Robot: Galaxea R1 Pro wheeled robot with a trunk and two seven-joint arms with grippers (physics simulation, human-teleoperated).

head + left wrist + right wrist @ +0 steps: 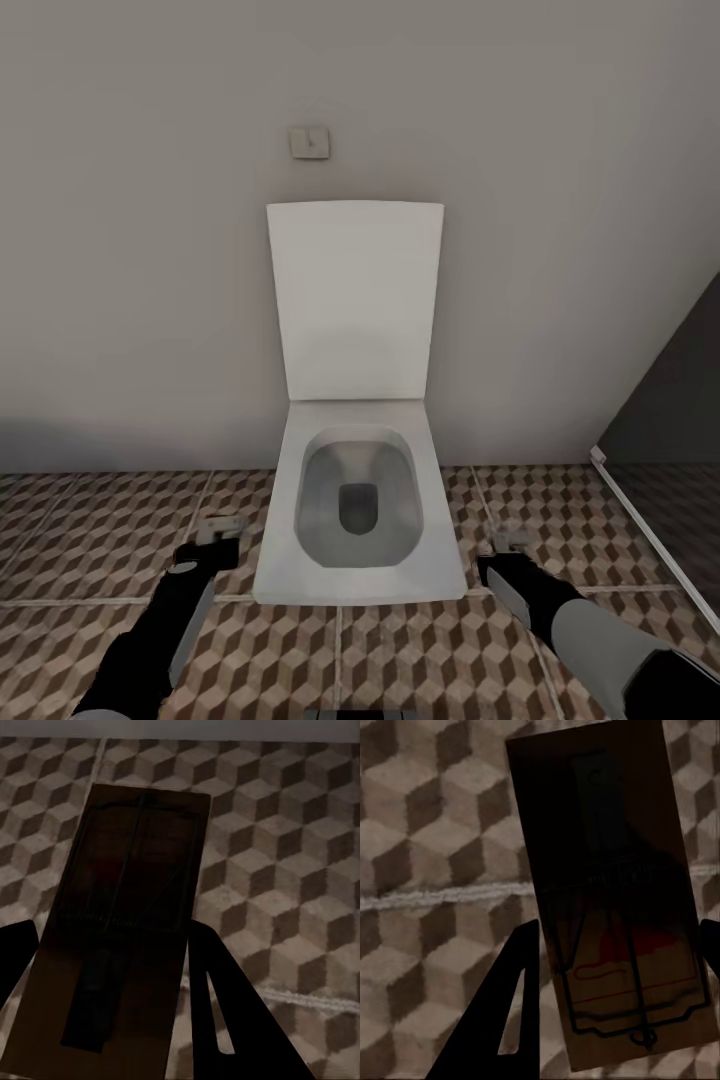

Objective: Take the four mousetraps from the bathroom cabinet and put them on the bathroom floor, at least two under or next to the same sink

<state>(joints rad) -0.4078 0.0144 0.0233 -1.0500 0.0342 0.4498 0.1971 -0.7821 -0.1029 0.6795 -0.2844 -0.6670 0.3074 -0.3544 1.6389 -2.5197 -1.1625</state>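
Observation:
Both my grippers hang low over the bathroom floor (90, 540), whose tiles carry a brown and beige cube pattern. My left gripper (207, 545) is shut on a mousetrap (127, 907), a dark brown board with a thin wire frame, held between its black fingers (225, 1012). My right gripper (503, 558) is shut on a second mousetrap (615, 892), which has red print on its base. In the head view each trap shows as a small grey piece at a gripper tip, left (222, 524) and right (511, 540). The cabinet is out of view.
A white toilet (290, 560) with its lid (355, 300) raised stands between my arms against the grey wall. A small flush plate (310, 143) sits on the wall above it. At the right, a white sill (650, 540) borders the darker shower floor (690, 500).

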